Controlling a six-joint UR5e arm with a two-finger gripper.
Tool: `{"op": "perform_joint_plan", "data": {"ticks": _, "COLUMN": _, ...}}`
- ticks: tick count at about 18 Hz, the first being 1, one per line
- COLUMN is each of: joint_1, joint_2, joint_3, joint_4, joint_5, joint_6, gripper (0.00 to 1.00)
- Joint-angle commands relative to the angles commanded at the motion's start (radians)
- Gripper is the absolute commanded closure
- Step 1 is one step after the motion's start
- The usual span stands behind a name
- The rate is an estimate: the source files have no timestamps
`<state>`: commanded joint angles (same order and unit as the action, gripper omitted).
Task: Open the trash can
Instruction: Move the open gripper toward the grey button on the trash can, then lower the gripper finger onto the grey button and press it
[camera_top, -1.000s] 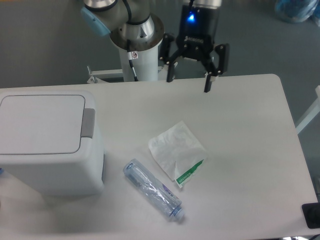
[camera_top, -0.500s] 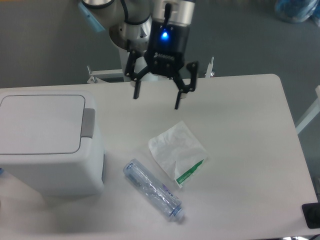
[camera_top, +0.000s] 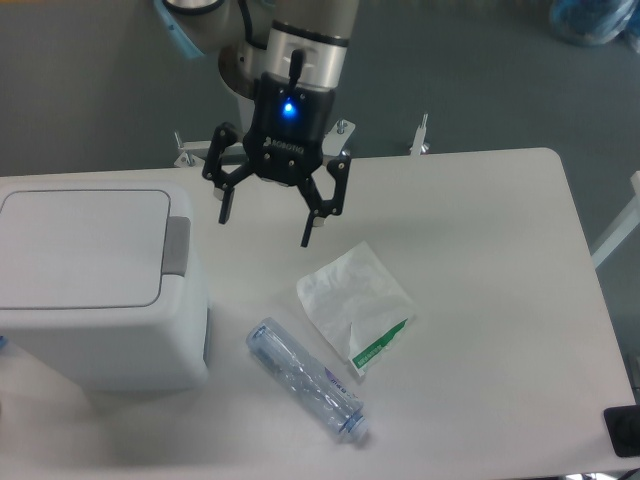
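Pincer (camera_top: 268, 229) splayed wide beside boxy white plastic trash can (camera_top: 95, 290).

On the table (camera_top: 500, 250) there is one white trash can (camera_top: 95, 290) with one lid (camera_top: 80, 245) and one grey push tab (camera_top: 177, 245). There is one clear plastic bottle (camera_top: 305, 380), one white paper napkin (camera_top: 350, 295), and one small green-and-white packet (camera_top: 380, 348). One gripper (camera_top: 268, 228) with two fingers hangs above.
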<state>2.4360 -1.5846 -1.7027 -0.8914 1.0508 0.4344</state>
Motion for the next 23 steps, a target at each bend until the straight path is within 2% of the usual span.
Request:
{"op": "perform_joint_plan", "data": {"ticks": 4, "joint_1": -0.026, "joint_2": -0.029, "joint_3": -0.002, "joint_4": 0.068, "joint_5": 0.000, "joint_6": -0.092, "gripper": 0.00}}
{"op": "perform_joint_plan", "data": {"ticks": 23, "joint_1": -0.057, "joint_2": -0.043, "joint_3": -0.032, "joint_4": 0.069, "joint_5": 0.003, "joint_6": -0.108, "gripper": 0.00}}
